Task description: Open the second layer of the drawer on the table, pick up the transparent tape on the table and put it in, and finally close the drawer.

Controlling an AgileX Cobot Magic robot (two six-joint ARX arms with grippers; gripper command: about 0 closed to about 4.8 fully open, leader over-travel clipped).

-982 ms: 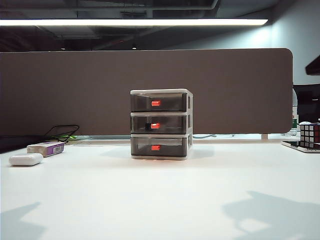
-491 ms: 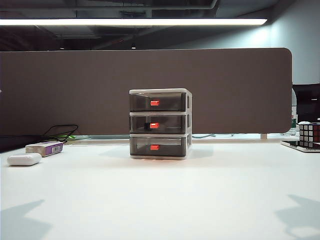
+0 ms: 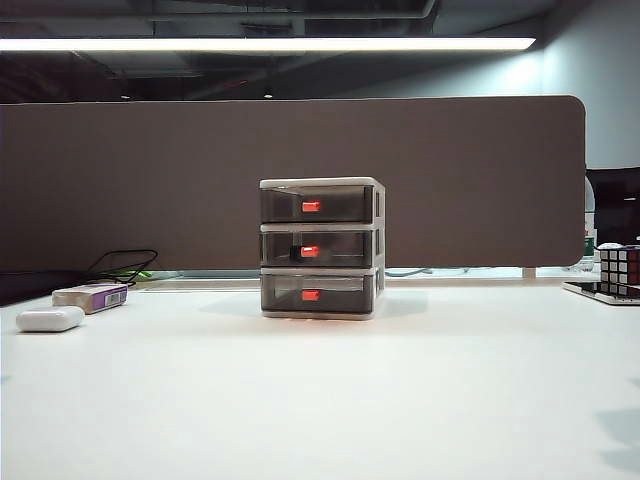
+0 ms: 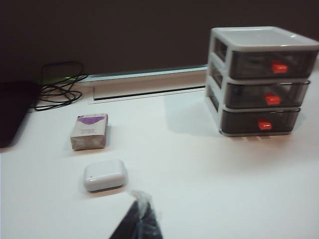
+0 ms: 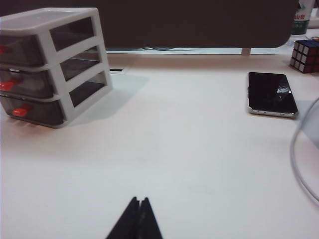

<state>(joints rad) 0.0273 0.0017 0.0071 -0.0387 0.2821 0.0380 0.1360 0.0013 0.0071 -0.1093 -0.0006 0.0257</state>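
Exterior view — second layer of the drawer (image 3: 318, 249) smoky grey, red tab, pushed in, left hand (image 4: 141, 221) and right hand (image 5: 139, 219) each shut on nothing.

A white oblong rounded plastic case (image 3: 50, 319) lies at the left, just beside a white-and-purple cardboard box (image 3: 92, 297). Behind them a coiled black cable (image 3: 125, 266) rests against a long dark brown partition panel (image 3: 150, 180). A multicoloured puzzle cube (image 3: 620, 267) stands far right, near a black glossy smartphone (image 5: 270, 93) lying flat.
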